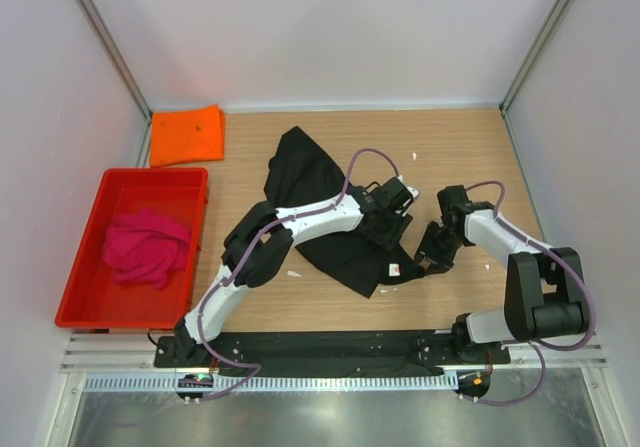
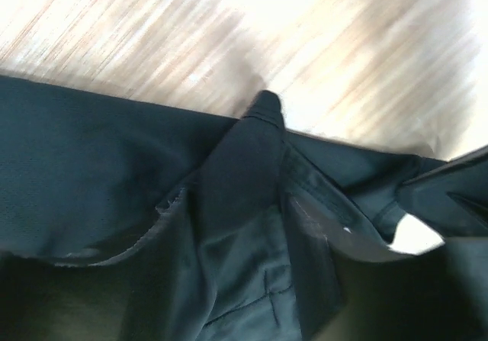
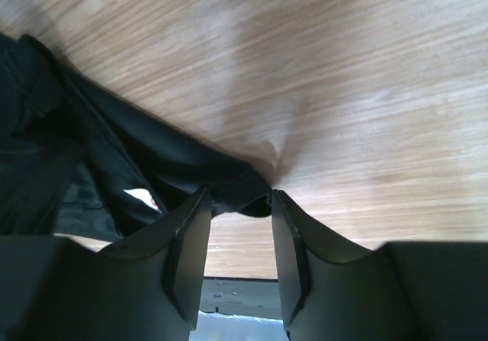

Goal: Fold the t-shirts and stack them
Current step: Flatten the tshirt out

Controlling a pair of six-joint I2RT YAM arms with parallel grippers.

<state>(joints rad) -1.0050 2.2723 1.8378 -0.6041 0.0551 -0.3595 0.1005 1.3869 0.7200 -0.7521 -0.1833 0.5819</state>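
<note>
The black t-shirt (image 1: 330,217) lies crumpled in the middle of the wooden table, its small white tag (image 1: 394,270) near the front edge. My left gripper (image 1: 395,199) is over its right part; in the left wrist view the gripper (image 2: 244,226) is closing on a raised fold of the black cloth (image 2: 252,158). My right gripper (image 1: 432,255) is at the shirt's right corner. In the right wrist view it (image 3: 238,196) is open, with the cloth's edge (image 3: 244,192) between its tips. The orange t-shirt (image 1: 186,135) lies folded at the back left. The magenta t-shirt (image 1: 145,247) lies bunched in the tray.
The red plastic tray (image 1: 85,312) stands at the left edge of the table. White walls with metal posts enclose the back and both sides. Bare wood (image 1: 460,157) lies at the back right. The arms' bases sit on the rail (image 1: 330,352) at the near edge.
</note>
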